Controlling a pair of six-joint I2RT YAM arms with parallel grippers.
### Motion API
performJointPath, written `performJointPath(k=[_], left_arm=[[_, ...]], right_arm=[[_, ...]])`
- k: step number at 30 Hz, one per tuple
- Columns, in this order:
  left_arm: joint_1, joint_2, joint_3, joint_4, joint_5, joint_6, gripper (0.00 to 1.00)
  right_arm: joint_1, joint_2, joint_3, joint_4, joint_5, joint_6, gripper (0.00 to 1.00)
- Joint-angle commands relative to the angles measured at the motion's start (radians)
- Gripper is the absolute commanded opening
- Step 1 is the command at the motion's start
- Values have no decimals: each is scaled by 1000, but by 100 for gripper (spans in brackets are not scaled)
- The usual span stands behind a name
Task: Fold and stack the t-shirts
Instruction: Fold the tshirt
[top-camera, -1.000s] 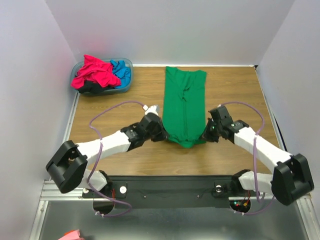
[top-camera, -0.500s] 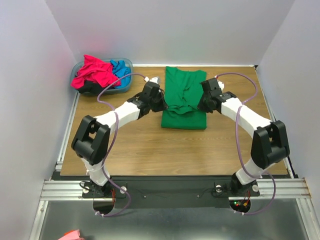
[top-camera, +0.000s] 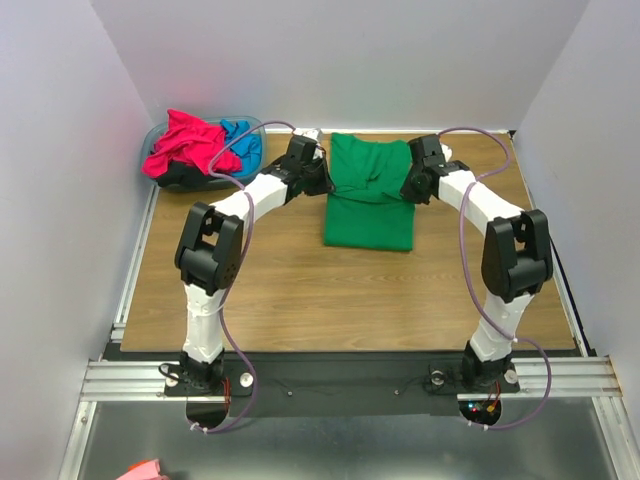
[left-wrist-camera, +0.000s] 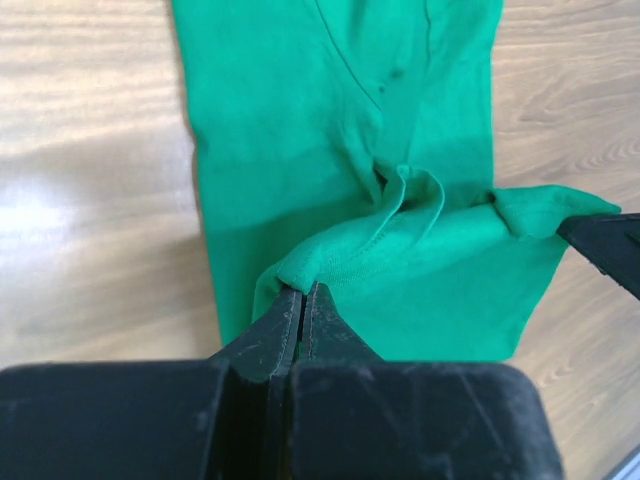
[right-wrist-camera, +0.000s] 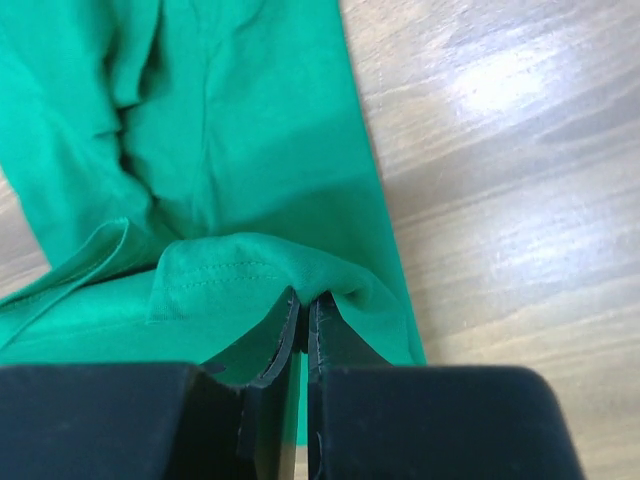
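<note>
The bright green t-shirt (top-camera: 368, 200) lies at the far middle of the wooden table, its near part doubled over the middle. My left gripper (top-camera: 322, 178) is shut on the left corner of the carried hem (left-wrist-camera: 300, 275). My right gripper (top-camera: 408, 184) is shut on the right corner (right-wrist-camera: 300, 280). Both hold the hem a little above the lower layer, near the middle of the shirt. The magenta-pink t-shirt (top-camera: 188, 143), the bright blue t-shirt (top-camera: 243, 141) and a black t-shirt (top-camera: 180, 176) lie heaped in the basin.
The translucent blue plastic basin (top-camera: 250, 172) stands at the far left corner. White walls close the table on the left, far and right sides. Bare wood (top-camera: 330, 300) lies between the green shirt and the arm bases.
Both grippers have carried the shirt's near hem away from me, from the near middle of the table to over its far part. The shirt has gone from a long strip to a partly doubled rectangle.
</note>
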Motion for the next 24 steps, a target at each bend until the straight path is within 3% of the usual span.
performJointPath(k=[1,6,7,9,10,11,12,14,17,21,24], left_arm=[[9,57,114,-29,48,63,0],[20,126,171,-50,42,63,2],[23,133,177,-50,37,63,25],[36,149,199,-66,46,60,53],[39,155,214,-76,56,62,77],[40,150,216,-80,57,68,85],[40,131,203,-80,59,69,89],[40,95,170,-69,68,72,93],[39,-10,39,-12,74,60,97],[29,-164,-200,101,92,17,99],[17,-268,-384,158,88,-20,98]], right_arm=[[-15,43,71,25,-17,-30,0],[-26,106,114,26,-62,-45,1],[-26,121,127,25,-62,-49,4],[-28,128,135,25,-48,-49,15],[-29,120,137,25,-48,-50,33],[-29,114,135,25,-50,-50,44],[-29,103,129,25,-51,-55,62],[-29,73,111,25,-62,-56,68],[-29,4,50,29,-108,-65,70],[-14,-70,-64,109,-339,-95,70],[35,-53,-98,157,-390,-113,67]])
